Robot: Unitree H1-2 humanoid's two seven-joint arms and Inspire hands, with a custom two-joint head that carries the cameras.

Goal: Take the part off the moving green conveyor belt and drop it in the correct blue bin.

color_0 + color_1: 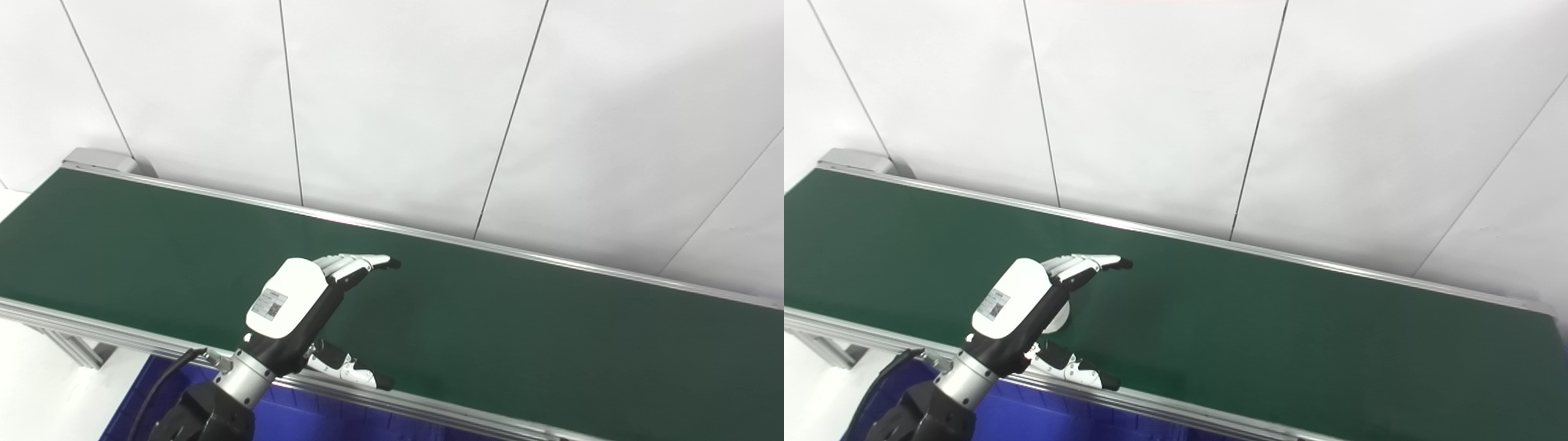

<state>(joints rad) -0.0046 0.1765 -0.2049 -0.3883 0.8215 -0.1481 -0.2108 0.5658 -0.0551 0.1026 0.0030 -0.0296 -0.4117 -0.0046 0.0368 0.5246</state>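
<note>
Left eye view gives me the left hand (294,300) reaching in from the bottom left, held over the near half of the green conveyor belt (520,331). Its fingers (358,262) stretch out straight and close together toward the far rail, while the thumb (349,367) sticks out low along the near rail, so the spread between them is wide and I see nothing gripped.

From the right eye view I pick up a small white rounded shape, which I take to be the part (1058,320), lying on the belt directly under my palm; most of it is hidden by the hand (1020,303), and I cannot tell whether the hand touches it. In the left eye view the hand covers it completely.

Below the near rail (392,401), at the bottom left corner, sits the blue bin (306,422), partly behind my forearm. My right hand does not show in either view. Behind the belt's far rail stands a white panelled wall (398,104).
</note>
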